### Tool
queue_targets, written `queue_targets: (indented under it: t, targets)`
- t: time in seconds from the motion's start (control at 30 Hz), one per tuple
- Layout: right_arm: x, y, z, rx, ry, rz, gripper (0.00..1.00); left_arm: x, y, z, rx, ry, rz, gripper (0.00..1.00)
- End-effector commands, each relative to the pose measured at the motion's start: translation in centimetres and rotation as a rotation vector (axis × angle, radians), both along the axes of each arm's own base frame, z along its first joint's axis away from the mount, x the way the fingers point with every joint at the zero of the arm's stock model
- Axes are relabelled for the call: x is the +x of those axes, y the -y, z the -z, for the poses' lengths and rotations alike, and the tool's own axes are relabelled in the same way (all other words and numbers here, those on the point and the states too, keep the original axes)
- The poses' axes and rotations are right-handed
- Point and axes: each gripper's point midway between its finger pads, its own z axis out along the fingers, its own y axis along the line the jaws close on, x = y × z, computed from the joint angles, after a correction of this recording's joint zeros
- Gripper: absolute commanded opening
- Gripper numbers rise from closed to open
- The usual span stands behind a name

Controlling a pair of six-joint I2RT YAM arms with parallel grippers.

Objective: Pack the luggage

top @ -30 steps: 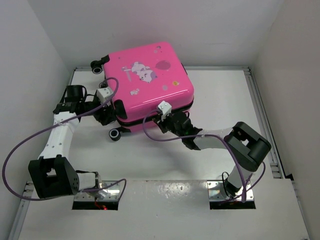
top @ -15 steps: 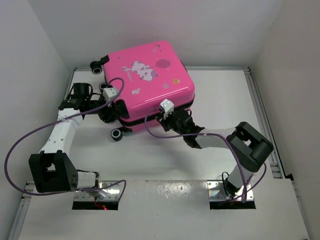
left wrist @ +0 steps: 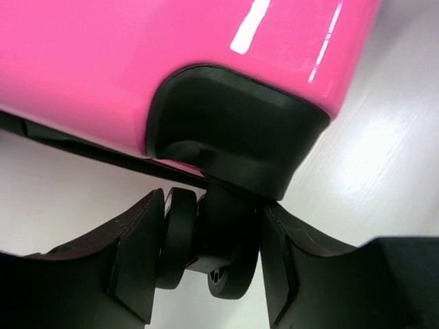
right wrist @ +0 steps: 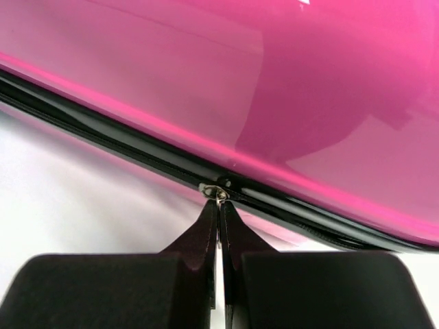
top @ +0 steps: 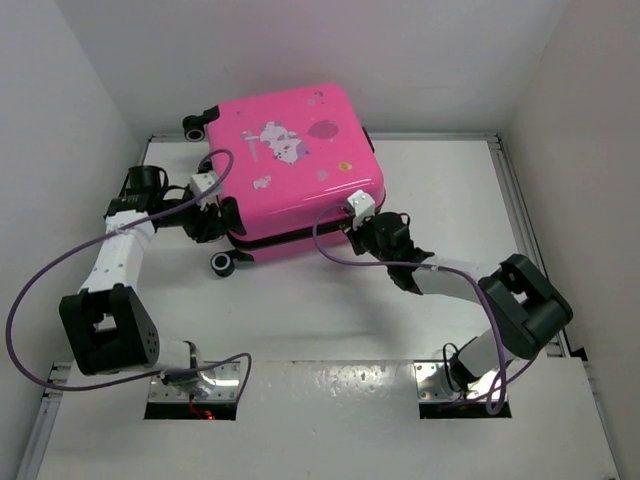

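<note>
- Lying flat on the white bench (top: 450, 180), the hot-pink luggage (top: 290, 165) sits at the far left-centre, its broad face with the white cartoon print (top: 283, 143) turned upward.
- The two shell halves are together. The black zipper (right wrist: 103, 130) runs as a dark band along the near side.
- The left hand (left wrist: 206, 253) is at the near-left corner of the luggage, half closed around a black corner wheel (left wrist: 180, 236).
- In the left wrist view, one finger (left wrist: 137, 260) presses against the wheel's disc and the other lies against its fork. The black wheel housing (left wrist: 233, 130) set into the pink shell is directly above them.
- Seen from the top view, this left hand (top: 207, 218) reaches in from the left, touching the side of the luggage.
- A second wheel (top: 222, 264) juts from the luggage just nearer than that hand, and more wheels (top: 195, 127) show at the far-left corner.
- The right hand (right wrist: 219, 219) has its fingers pressed together, pinching the small metal zipper pull (right wrist: 218, 194) at their tips.
- In the top view the right hand (top: 365, 232) meets the near edge of the luggage close to its right corner, the arm stretching back to the near right.
</note>
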Motion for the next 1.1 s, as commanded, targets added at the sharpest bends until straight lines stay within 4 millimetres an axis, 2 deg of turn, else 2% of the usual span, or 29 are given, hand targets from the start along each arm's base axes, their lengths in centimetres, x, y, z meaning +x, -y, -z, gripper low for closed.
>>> queue_targets:
  t: [0.0, 0.03, 0.2, 0.3, 0.33, 0.37, 0.43, 0.47, 0.5, 0.53, 0.57, 0.6, 0.67, 0.7, 0.77, 0.8, 0.83, 0.87, 0.9, 0.93, 0.97, 1.0, 1.07]
  targets:
    - [2.0, 3.9, -2.4, -0.008, 0.077, 0.128, 0.00, 0.6, -9.7, 4.9, 0.298, -0.123, -0.234, 0.00]
    - [2.3, 5.1, -2.3, -0.045, 0.092, 0.138, 0.00, 0.9, -10.5, 5.7, 0.306, -0.143, -0.248, 0.00]
    - [2.8, 7.4, -2.0, -0.077, 0.095, 0.160, 0.00, 3.6, -13.1, 5.5, 0.377, -0.110, -0.294, 0.00]
    - [3.5, 9.2, -2.1, -0.089, 0.101, 0.181, 0.00, 4.9, -15.0, 6.2, 0.452, -0.098, -0.332, 0.00]
    - [3.6, 9.3, -2.1, -0.092, 0.103, 0.174, 0.00, 5.6, -15.9, 5.7, 0.486, -0.084, -0.357, 0.00]
    - [4.0, 10.4, -2.0, -0.094, 0.103, 0.198, 0.00, 6.1, -16.7, 5.4, 0.500, -0.067, -0.378, 0.00]
    - [4.4, 10.9, -2.0, -0.105, 0.117, 0.193, 0.00, 7.1, -17.7, 4.7, 0.529, -0.044, -0.402, 0.00]
    - [4.9, 12.1, -2.1, -0.116, 0.126, 0.218, 0.00, 7.4, -18.0, 5.2, 0.540, -0.051, -0.409, 0.00]
    - [5.3, 12.4, -1.8, -0.123, 0.125, 0.223, 0.00, 8.2, -18.6, 4.3, 0.556, -0.013, -0.428, 0.00]
    - [5.9, 12.4, -2.5, -0.119, 0.155, 0.213, 0.00, 8.7, -18.9, 4.6, 0.582, -0.017, -0.438, 0.00]
    - [6.5, 13.5, -2.6, -0.119, 0.162, 0.234, 0.00, 8.9, -19.3, 4.8, 0.601, -0.017, -0.441, 0.00]
    - [7.7, 13.6, -3.2, -0.112, 0.191, 0.243, 0.00, 9.6, -19.4, 4.1, 0.613, 0.012, -0.447, 0.00]
    - [8.9, 14.7, -2.7, -0.113, 0.191, 0.261, 0.00, 9.9, -20.0, 4.7, 0.639, 0.002, -0.454, 0.00]
    - [10.5, 14.7, -3.7, -0.103, 0.227, 0.268, 0.00, 10.7, -19.8, 3.8, 0.642, 0.033, -0.452, 0.00]
    - [11.9, 15.4, -3.2, -0.102, 0.238, 0.279, 0.00, 11.6, -19.7, 3.5, 0.678, 0.051, -0.464, 0.00]
    - [13.8, 15.8, -4.9, -0.089, 0.295, 0.293, 0.00, 12.4, -19.7, 3.1, 0.694, 0.073, -0.470, 0.00]
    - [14.5, 15.6, -3.9, -0.088, 0.278, 0.293, 0.00, 12.9, -19.8, 2.8, 0.695, 0.086, -0.475, 0.00]
    - [15.7, 16.3, -5.2, -0.074, 0.317, 0.309, 0.00, 13.2, -19.5, 2.4, 0.702, 0.096, -0.474, 0.00]
    - [16.8, 15.9, -4.3, -0.067, 0.305, 0.303, 0.00, 13.6, -19.7, 2.3, 0.703, 0.107, -0.478, 0.00]
    - [17.4, 16.0, -4.5, -0.052, 0.318, 0.303, 0.00, 14.3, -19.4, 2.1, 0.697, 0.111, -0.489, 0.00]
    - [18.4, 16.3, -5.6, -0.036, 0.351, 0.311, 0.00, 14.7, -18.9, 1.6, 0.688, 0.123, -0.492, 0.00]
    - [19.5, 15.8, -4.5, -0.033, 0.341, 0.304, 0.00, 14.9, -18.9, 1.7, 0.679, 0.119, -0.502, 0.00]
    - [20.9, 15.9, -5.9, 0.003, 0.380, 0.315, 0.00, 15.4, -18.4, 1.0, 0.647, 0.130, -0.531, 0.00]
